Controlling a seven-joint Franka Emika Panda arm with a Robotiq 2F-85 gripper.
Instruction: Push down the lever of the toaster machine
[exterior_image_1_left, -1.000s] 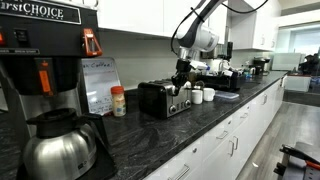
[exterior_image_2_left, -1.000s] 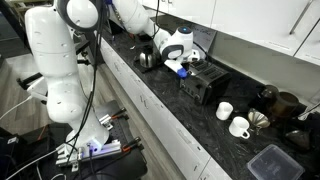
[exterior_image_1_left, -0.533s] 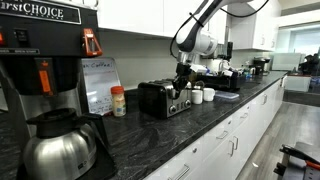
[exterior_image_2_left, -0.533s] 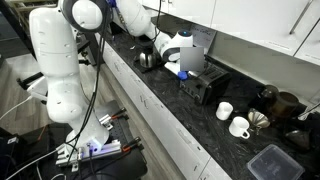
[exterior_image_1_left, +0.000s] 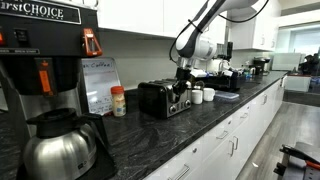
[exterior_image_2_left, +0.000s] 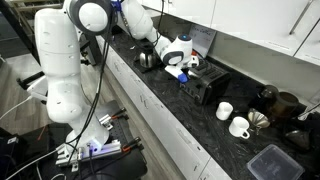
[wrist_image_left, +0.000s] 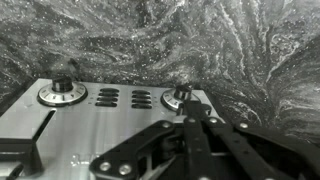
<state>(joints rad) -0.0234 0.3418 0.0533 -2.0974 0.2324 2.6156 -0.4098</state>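
The toaster machine (exterior_image_1_left: 158, 98) is a wide black box with chrome panels and stands on the dark stone counter; it also shows in an exterior view (exterior_image_2_left: 207, 86). My gripper (exterior_image_1_left: 182, 82) hangs at the toaster's end panel, fingers pointing down (exterior_image_2_left: 187, 72). In the wrist view the fingers (wrist_image_left: 190, 112) are pressed together over the chrome panel (wrist_image_left: 100, 135), their tips beside a round knob (wrist_image_left: 178, 97). A second knob (wrist_image_left: 62, 92) sits further left. I cannot make out the lever; the fingers cover that part of the panel.
A tall black coffee brewer (exterior_image_1_left: 45, 50) with a steel carafe (exterior_image_1_left: 60, 140) stands close to the camera. A small bottle (exterior_image_1_left: 119, 101) stands beside the toaster. Two white mugs (exterior_image_2_left: 232, 119) and a dark tub (exterior_image_2_left: 270, 160) lie beyond it. A dark pot (exterior_image_2_left: 147, 58) sits behind the arm.
The wrist has moved down slightly at the toaster's end. The toaster has not moved.
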